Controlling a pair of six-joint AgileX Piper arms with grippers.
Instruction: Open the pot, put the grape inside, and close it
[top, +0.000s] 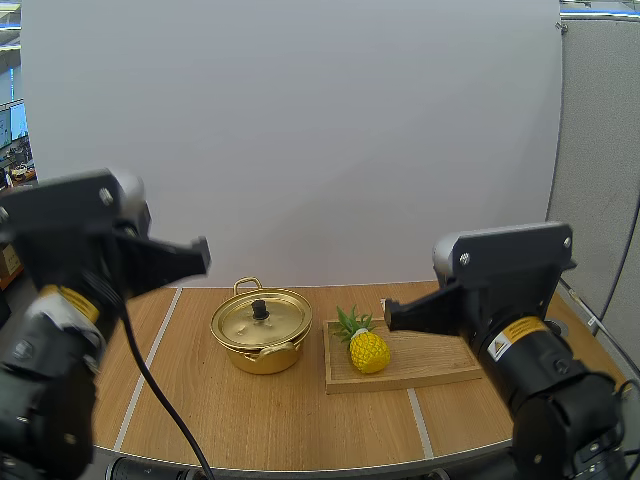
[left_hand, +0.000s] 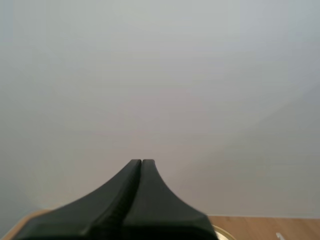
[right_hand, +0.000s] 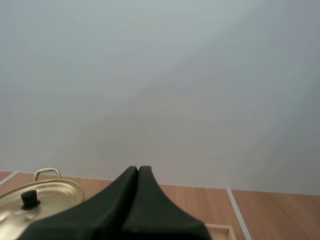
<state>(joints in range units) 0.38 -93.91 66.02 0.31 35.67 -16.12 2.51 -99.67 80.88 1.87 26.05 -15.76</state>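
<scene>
Gold lidded pot (top: 262, 356), pineapple (top: 368, 350) on wooden tray (top: 432, 361) just beside

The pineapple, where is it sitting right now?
In the high view the pineapple lies on the left end of the wooden tray, just right of the gold pot, whose lid is on.

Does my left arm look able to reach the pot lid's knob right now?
Probably yes: nothing stands over the knob, and the pineapple sits aside on the tray. The left gripper is shut.
</scene>
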